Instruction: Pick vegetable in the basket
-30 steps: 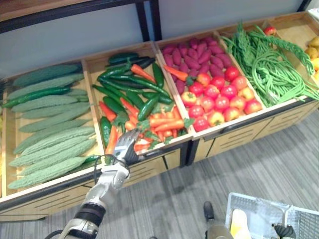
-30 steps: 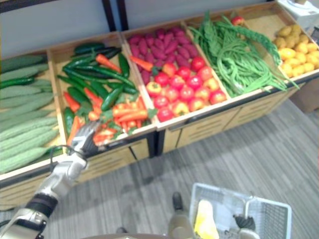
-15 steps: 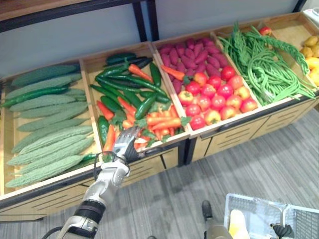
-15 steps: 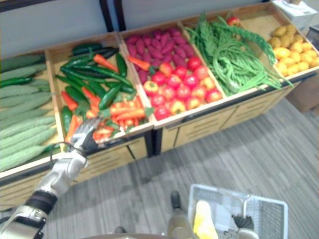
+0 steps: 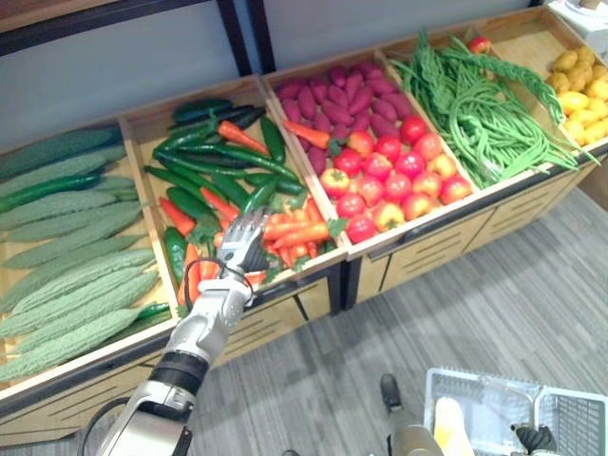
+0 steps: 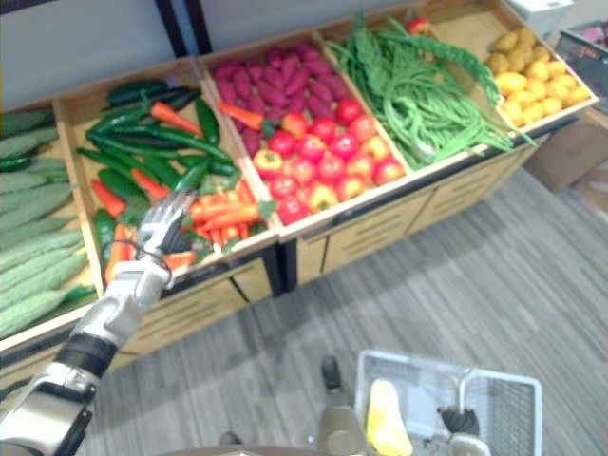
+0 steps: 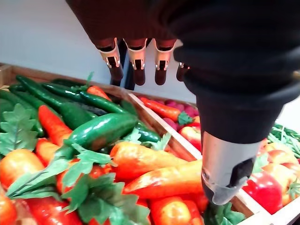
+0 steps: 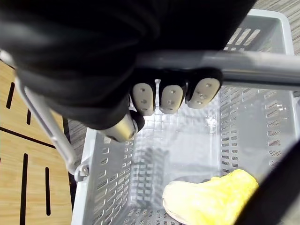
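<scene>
A wooden crate holds orange carrots (image 5: 299, 233) with green leaves, mixed with green peppers (image 5: 195, 171). My left hand (image 5: 242, 249) hovers open just over the carrots near the crate's front edge, its straight fingers (image 7: 136, 70) pointing into the crate. Close beneath the thumb (image 7: 225, 173) lie carrots (image 7: 140, 159) and a green pepper (image 7: 101, 131). Low at the right, my right hand (image 5: 537, 439) has its fingers (image 8: 171, 96) curled round the grey handle (image 8: 262, 65) of a light grey plastic basket (image 6: 446, 359). A yellow vegetable (image 8: 211, 201) lies in the basket.
Other bins line the stand: bitter gourds (image 5: 66, 275) at the left, purple sweet potatoes (image 5: 328, 95) and tomatoes (image 5: 389, 180) in the middle, long beans (image 5: 484, 104) and yellow produce (image 5: 579, 85) at the right. A dark post (image 5: 242, 38) rises behind. Grey floor lies in front.
The camera has shifted, sliding the stand leftward in view. My left hand has risen a little and shifted slightly, still over the carrots. The right hand keeps its hold on the basket.
</scene>
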Available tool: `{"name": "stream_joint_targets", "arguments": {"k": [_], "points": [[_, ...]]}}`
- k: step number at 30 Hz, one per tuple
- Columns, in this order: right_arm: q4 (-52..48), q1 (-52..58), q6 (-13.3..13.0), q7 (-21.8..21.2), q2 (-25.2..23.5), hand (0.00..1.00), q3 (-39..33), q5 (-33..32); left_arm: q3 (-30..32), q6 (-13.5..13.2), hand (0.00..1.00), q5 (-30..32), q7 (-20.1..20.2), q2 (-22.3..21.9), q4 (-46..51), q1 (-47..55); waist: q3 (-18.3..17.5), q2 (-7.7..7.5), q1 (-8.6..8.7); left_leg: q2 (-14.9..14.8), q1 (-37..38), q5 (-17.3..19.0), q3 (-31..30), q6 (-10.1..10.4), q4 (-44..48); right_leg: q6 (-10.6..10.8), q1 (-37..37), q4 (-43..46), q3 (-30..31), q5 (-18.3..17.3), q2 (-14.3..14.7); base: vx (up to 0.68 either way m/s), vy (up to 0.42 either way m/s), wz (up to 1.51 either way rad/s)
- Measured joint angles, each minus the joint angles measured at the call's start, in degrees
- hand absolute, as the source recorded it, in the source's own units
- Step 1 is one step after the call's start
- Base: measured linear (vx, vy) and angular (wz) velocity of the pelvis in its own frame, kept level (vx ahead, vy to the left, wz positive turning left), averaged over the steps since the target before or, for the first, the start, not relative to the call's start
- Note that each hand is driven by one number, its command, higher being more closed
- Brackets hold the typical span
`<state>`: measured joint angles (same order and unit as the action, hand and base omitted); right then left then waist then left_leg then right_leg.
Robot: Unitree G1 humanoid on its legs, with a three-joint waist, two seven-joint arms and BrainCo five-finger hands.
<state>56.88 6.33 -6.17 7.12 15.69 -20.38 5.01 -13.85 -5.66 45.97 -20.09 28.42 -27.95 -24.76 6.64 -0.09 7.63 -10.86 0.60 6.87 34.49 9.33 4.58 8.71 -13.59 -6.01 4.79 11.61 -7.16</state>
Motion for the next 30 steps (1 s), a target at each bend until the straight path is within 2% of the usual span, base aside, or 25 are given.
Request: {"name": "stream_joint_targets", "arguments": {"k": [11, 17, 24, 30], "points": [[-0.3, -0.5, 0.0, 0.0, 0.0, 1.00, 0.0, 0.0, -1.0, 1.0, 0.00, 0.0, 0.0, 0.3, -4.6, -4.9, 0.2, -0.01, 0.43, -0.4, -1.5, 0.9, 1.2, 0.2, 1.5, 0.0, -1.9, 0.0, 1.6, 0.3, 0.4, -0.02, -0.034, -0.08], [-0.5, -1.9, -0.1, 0.0, 0.0, 1.00, 0.5, 0.0, -1.0, 1.5, 0.00, 0.0, 0.0, 2.1, -6.9, -5.7, 2.1, 0.06, 1.52, -0.5, -1.6, 1.2, 1.3, 0.5, 1.6, -0.1, -2.4, 0.0, 2.1, 0.5, 0.9, -0.01, -0.033, -0.06], [-0.9, -3.0, -0.1, 0.0, 0.0, 1.00, 0.8, -0.1, -0.9, 2.2, 0.00, 0.0, -0.6, 2.2, -9.0, -7.4, 3.7, 0.16, 1.49, -0.8, -2.9, 1.5, 2.4, 0.6, 2.0, -0.2, -4.4, 0.0, 3.3, 0.9, 1.4, -0.02, -0.039, -0.08], [-2.5, -4.8, -0.3, 0.1, -0.1, 1.00, 1.3, -0.3, -0.9, 2.0, 0.00, -0.1, -2.1, 2.0, -9.0, -9.6, 5.8, -0.25, 2.01, -1.6, -5.5, 4.2, 2.6, 0.3, 6.3, 0.6, -6.6, 0.0, 6.1, 2.1, 1.6, -0.03, -0.028, -0.19]]}}
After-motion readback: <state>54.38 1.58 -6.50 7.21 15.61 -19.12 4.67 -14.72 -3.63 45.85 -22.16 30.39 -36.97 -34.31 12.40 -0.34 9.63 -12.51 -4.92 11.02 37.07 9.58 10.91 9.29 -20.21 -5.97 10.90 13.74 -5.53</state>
